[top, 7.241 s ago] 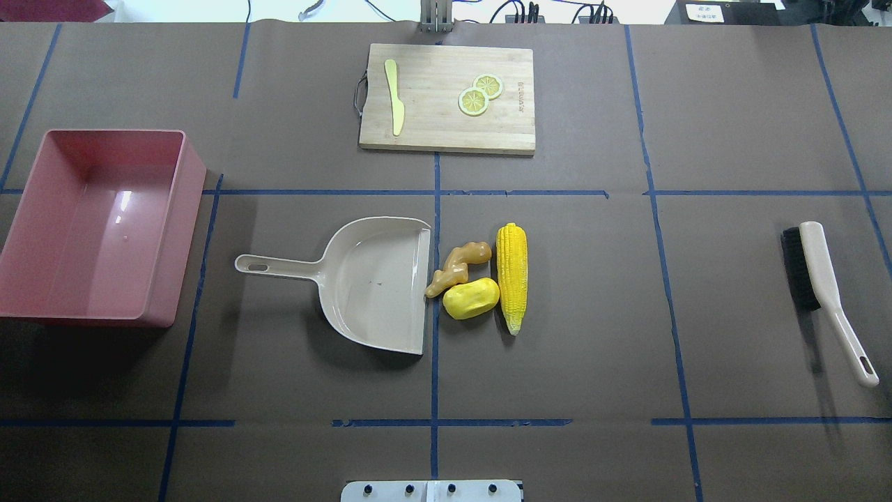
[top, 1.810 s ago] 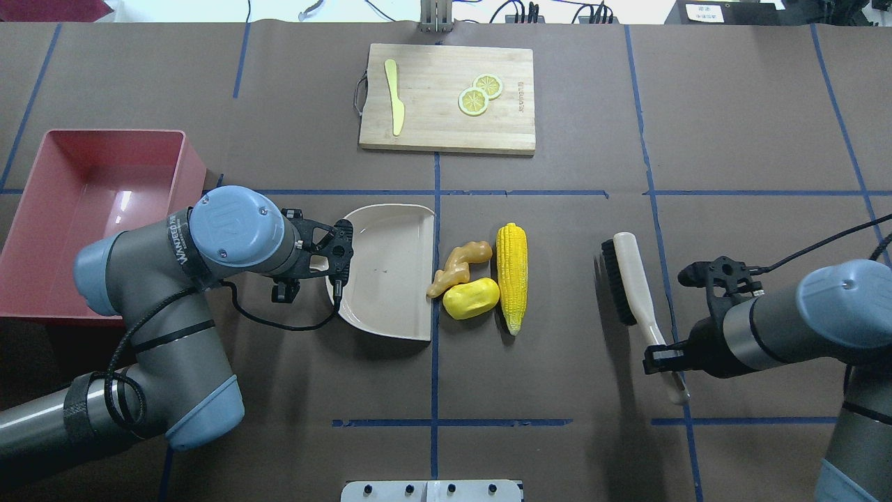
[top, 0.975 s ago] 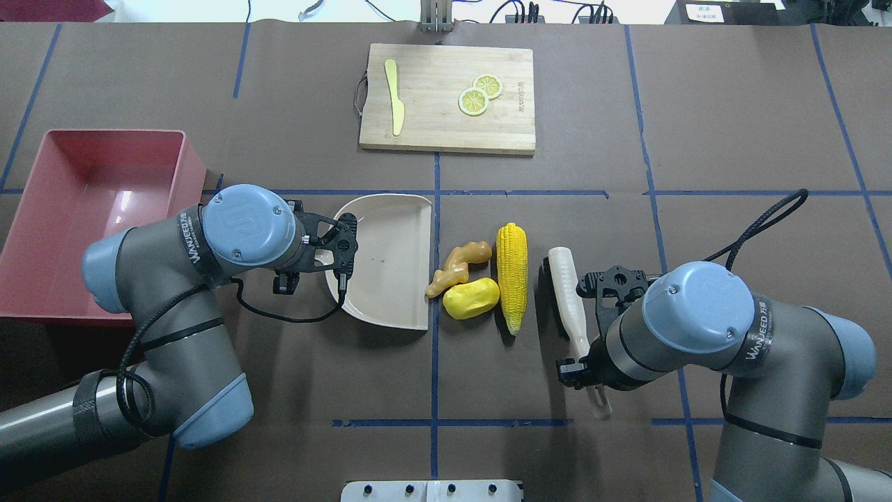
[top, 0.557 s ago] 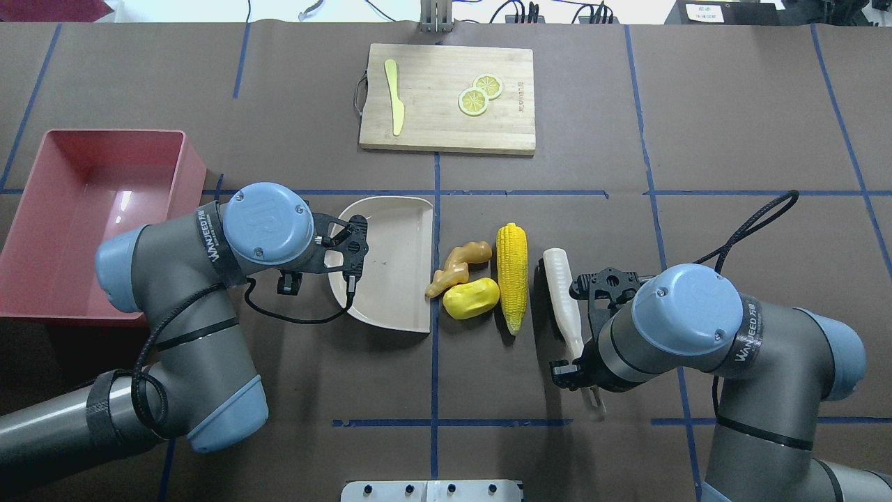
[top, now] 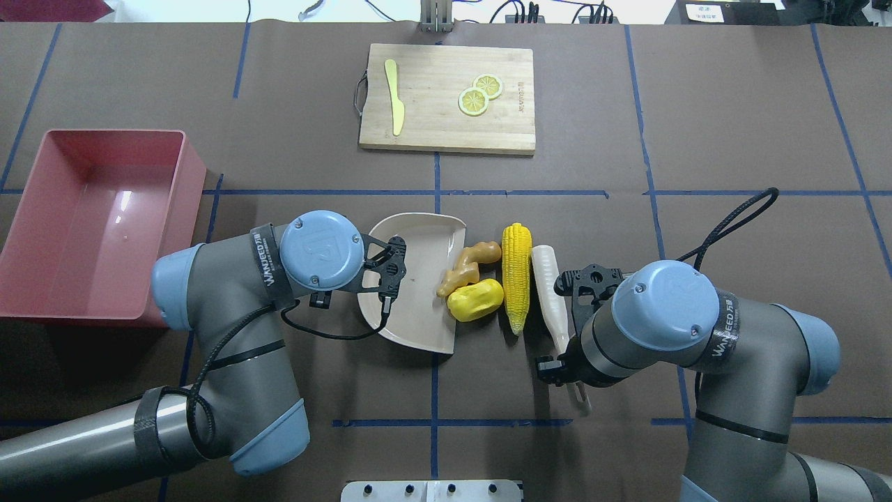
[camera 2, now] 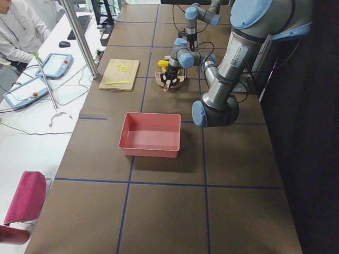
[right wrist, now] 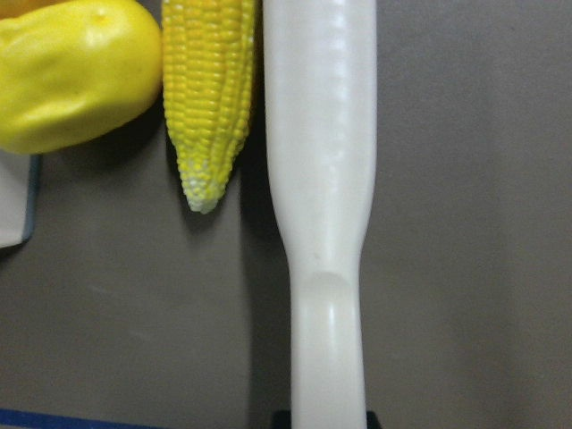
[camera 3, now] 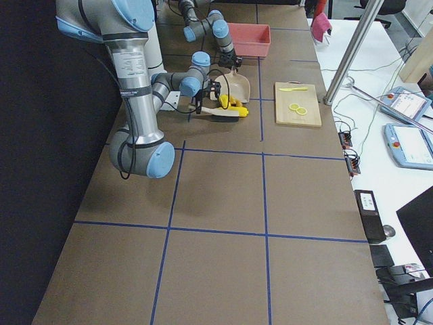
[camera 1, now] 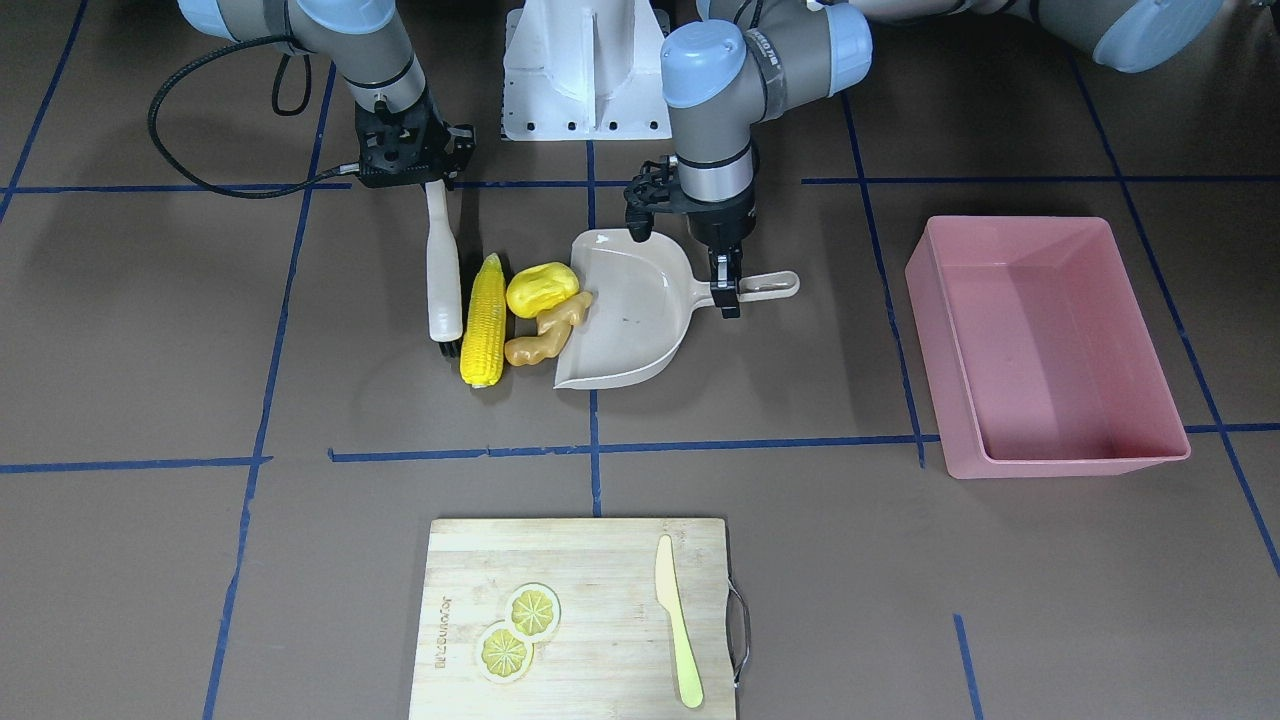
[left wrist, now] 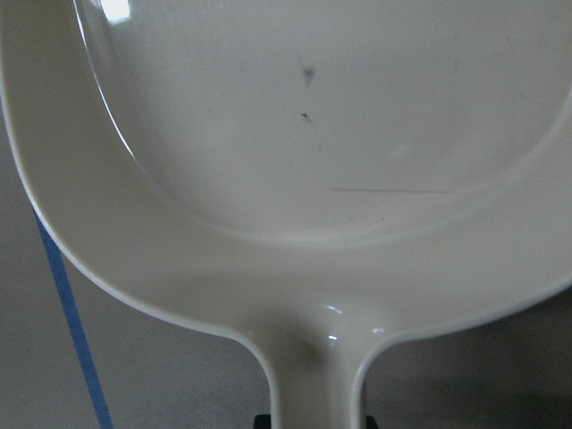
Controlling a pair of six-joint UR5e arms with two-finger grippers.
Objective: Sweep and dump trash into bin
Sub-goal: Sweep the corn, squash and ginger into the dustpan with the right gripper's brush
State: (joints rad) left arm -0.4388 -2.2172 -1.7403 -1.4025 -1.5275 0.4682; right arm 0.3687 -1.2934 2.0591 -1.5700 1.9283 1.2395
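Note:
The corn cob (top: 516, 275), yellow lump (top: 476, 300) and ginger root (top: 468, 265) lie together mid-table. The beige dustpan (top: 418, 279) has its open lip against the ginger and the lump. My left gripper (camera 1: 725, 288) is shut on the dustpan's handle (camera 1: 772, 285). My right gripper (camera 1: 432, 185) is shut on the handle of a white brush (top: 547, 286), which lies alongside the corn (right wrist: 210, 98) and touches it. The pink bin (top: 185, 202) stands at the left and looks empty. The left wrist view shows only the dustpan (left wrist: 304, 134).
A wooden cutting board (top: 446, 132) at the far middle carries a pale knife (top: 395, 97) and two lemon slices (top: 479, 94). The robot's base plate (top: 432, 490) is at the near edge. Blue tape lines cross the brown table cover.
My left gripper has pushed the dustpan right, up against the ginger and lump. My right gripper has brought the brush left against the corn. The trash has shifted slightly right.

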